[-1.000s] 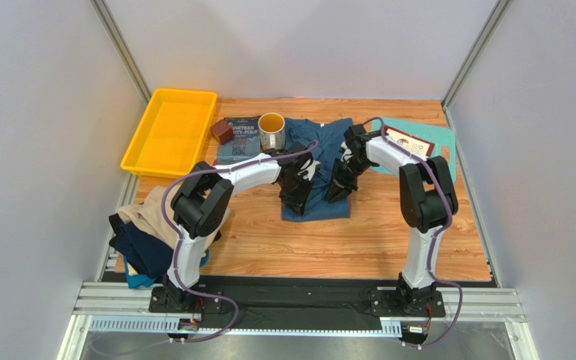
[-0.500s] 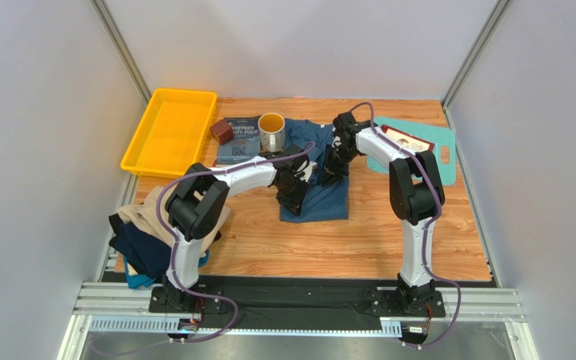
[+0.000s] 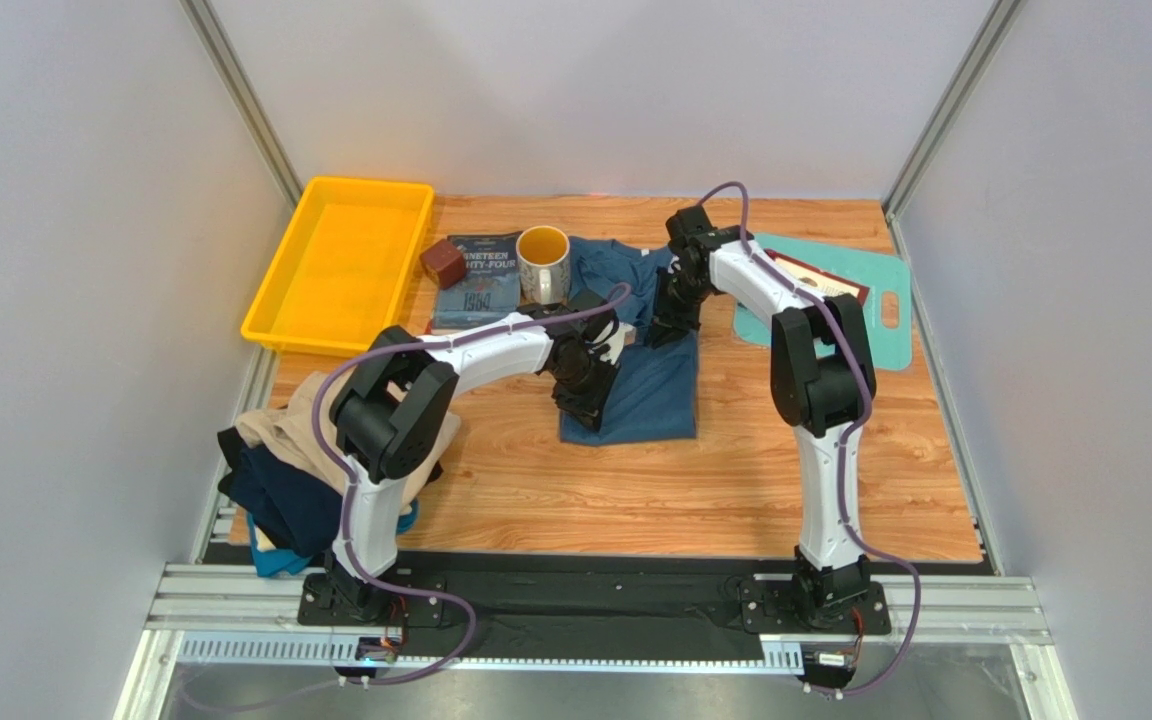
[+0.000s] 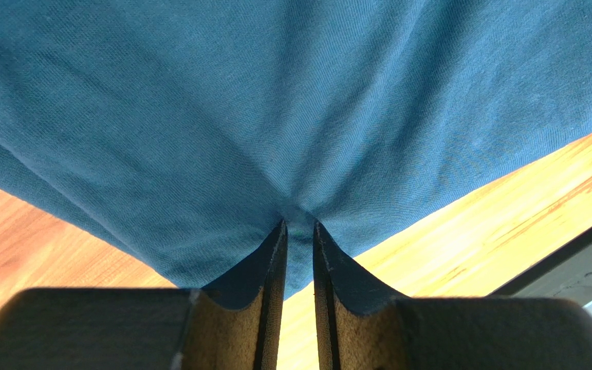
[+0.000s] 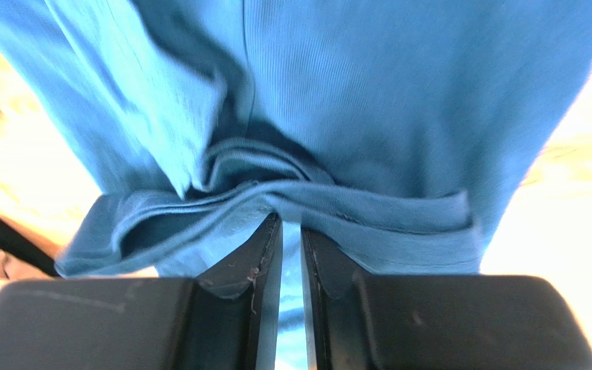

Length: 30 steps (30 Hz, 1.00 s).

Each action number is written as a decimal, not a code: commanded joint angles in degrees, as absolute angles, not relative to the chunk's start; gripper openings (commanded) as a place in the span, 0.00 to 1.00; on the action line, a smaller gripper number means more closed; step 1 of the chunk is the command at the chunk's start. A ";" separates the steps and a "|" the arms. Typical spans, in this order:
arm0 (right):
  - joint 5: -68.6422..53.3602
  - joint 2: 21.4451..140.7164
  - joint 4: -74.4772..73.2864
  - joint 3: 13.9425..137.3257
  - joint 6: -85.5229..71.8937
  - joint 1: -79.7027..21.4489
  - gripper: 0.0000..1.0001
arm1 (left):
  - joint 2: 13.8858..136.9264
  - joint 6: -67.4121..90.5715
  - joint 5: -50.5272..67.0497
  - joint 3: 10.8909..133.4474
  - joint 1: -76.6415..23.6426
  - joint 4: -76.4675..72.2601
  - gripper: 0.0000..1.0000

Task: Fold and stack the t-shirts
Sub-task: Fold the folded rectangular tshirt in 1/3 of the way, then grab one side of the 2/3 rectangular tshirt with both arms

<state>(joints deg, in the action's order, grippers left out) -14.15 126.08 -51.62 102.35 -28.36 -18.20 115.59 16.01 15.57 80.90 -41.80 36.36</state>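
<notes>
A large teal-blue t-shirt lies half folded in the middle of the wooden table. My left gripper is shut on its left edge; the left wrist view shows the cloth pinched between the fingers. My right gripper is shut on a bunched fold of the same shirt around the middle of its length. A pile of other t-shirts, beige on top of dark navy with a bit of light blue, hangs over the table's near left edge.
A yellow tray stands at the back left. A brown block, a dark book and a yellow-lined mug sit beside the shirt. A teal cutting board with a card lies at the back right.
My right gripper has moved away toward the far end, low over the shirt. My left gripper has kept its grip and barely shifted.
</notes>
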 commanded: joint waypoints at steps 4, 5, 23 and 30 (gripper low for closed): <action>-11.78 129.98 -50.89 112.13 -27.16 -16.09 0.21 | 114.79 13.09 14.85 78.66 -41.75 38.94 0.26; -12.39 130.43 -51.06 113.02 -26.90 -16.08 0.22 | 114.79 13.01 15.03 78.66 -41.75 38.94 0.26; -23.45 105.92 -57.13 88.61 -21.27 -13.10 0.56 | 105.74 14.59 10.54 85.17 -37.98 43.59 0.48; -27.95 100.72 -52.03 80.16 -24.61 -15.90 0.55 | 102.48 12.83 12.21 83.32 -34.63 43.77 0.47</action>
